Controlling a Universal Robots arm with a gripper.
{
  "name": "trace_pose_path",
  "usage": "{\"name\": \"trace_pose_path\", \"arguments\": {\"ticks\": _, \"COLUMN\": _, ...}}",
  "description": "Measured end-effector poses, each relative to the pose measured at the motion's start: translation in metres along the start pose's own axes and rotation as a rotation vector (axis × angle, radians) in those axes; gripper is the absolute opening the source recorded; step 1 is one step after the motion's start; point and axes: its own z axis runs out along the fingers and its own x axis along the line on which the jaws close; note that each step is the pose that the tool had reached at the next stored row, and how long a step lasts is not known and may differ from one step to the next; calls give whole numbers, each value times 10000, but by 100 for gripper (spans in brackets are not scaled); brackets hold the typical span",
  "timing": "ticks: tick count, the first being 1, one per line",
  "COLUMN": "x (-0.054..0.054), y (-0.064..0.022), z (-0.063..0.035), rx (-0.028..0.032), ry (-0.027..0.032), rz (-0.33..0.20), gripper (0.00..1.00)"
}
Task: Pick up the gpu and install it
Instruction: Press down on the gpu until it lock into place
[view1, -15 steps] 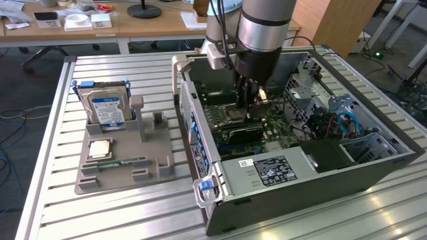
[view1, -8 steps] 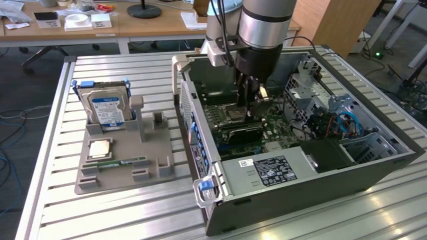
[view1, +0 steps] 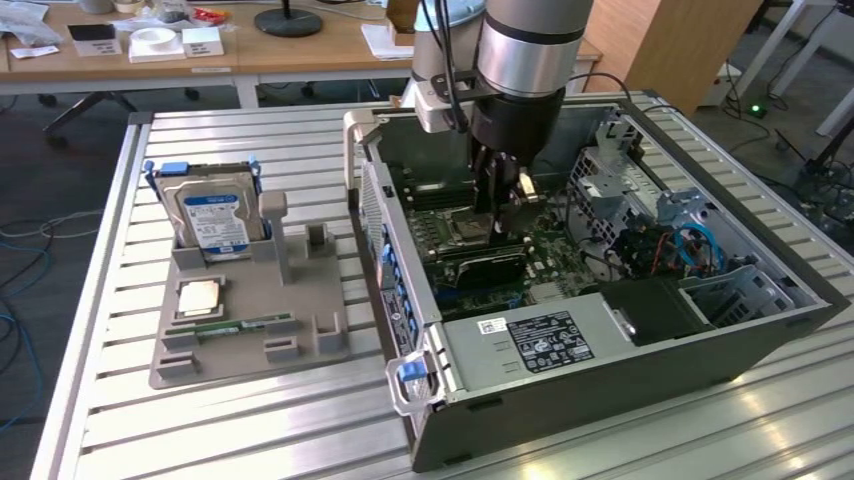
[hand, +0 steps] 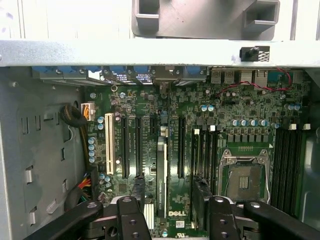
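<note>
gpu (view1: 483, 266) is standing on edge in a slot on the motherboard (view1: 441, 225), roughly mid-case and well in from every wall of the computer case (view1: 601, 400). From the exterior view it's a thin dark card with a black cooler face. From the wrist view you only get its top edge (hand: 161, 170), a narrow dark strip with a pale label running along it.

Gripper (view1: 505, 200) hangs straight over it with the jaws spread wide and nothing in them. In the wrist view the gripper (hand: 172, 220) has a finger (hand: 131, 220) on either side of the card's line with a gap on both sides, so not touching as far as I can tell.

Room-wise: bare black slots sit on both sides of the card, the CPU socket (hand: 243, 181) is further along, and the power supply (view1: 541, 340) fills the case's near end. The hard drive (view1: 218, 215) sits in its grey holder (view1: 254, 345) on the bench (view1: 200, 430), well apart from the case.
</note>
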Motion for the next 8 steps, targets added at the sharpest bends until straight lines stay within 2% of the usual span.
{"name": "trace_pose_path", "arguments": {"ticks": 4, "x": 0, "y": 0, "z": 0, "rx": 0, "ry": 0, "rz": 0, "gripper": 51}}
{"name": "trace_pose_path", "arguments": {"ticks": 5, "x": 0, "y": 0, "z": 0, "rx": 0, "ry": -1, "rz": 0, "gripper": 50}}
{"name": "trace_pose_path", "arguments": {"ticks": 6, "x": 0, "y": 0, "z": 0, "rx": 0, "ry": 0, "rz": 0, "gripper": 44}}
{"name": "trace_pose_path", "arguments": {"ticks": 8, "x": 0, "y": 0, "z": 0, "rx": 0, "ry": 0, "rz": 0, "gripper": 44}}
